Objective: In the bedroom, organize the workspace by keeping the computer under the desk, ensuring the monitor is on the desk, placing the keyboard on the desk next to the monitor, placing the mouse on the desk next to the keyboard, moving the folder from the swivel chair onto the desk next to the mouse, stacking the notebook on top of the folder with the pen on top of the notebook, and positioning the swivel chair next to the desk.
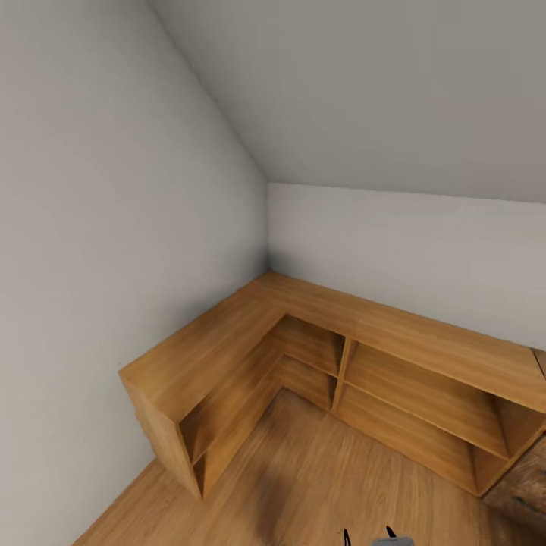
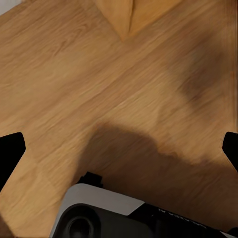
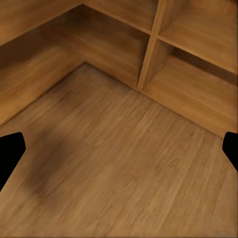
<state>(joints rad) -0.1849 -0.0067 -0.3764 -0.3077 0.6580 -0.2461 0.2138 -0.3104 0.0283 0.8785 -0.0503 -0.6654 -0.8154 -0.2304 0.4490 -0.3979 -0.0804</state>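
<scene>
An L-shaped wooden shelf unit (image 1: 318,356) fills the far corner under white walls (image 1: 114,227), standing on a wooden floor (image 1: 303,478). The left fingers (image 2: 11,153) and right fingers (image 3: 10,151) are spread wide above bare floor, holding nothing.

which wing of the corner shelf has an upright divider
The long wing along the back wall: an upright divider splits it. The short wing along the left wall shows none.
</scene>
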